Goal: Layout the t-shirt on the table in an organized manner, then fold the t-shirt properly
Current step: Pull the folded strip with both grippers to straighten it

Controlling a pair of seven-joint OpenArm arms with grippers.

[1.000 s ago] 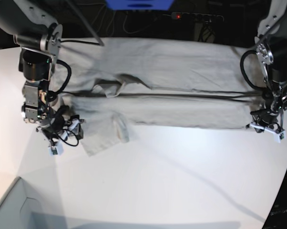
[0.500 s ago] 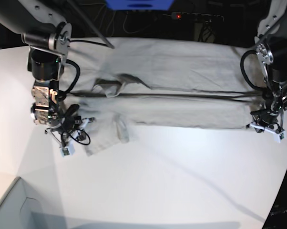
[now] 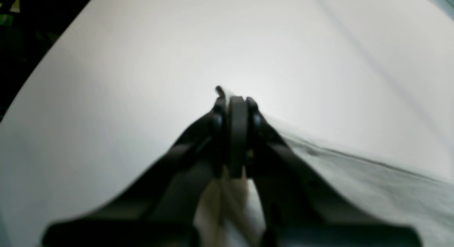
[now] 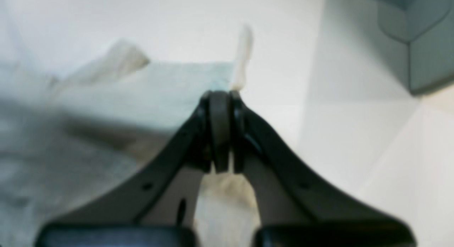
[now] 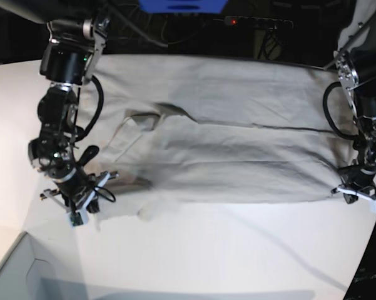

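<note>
Lying spread across the tabletop, the shirt looks soft, light and limp. Both pincers, left and right, are clenched on its near edge; corners and hems suit gripping best.

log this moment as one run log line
phase: spreading | left gripper: shut on t-shirt hem corner | right gripper: shut on t-shirt edge | t-shirt: stretched across table
</note>
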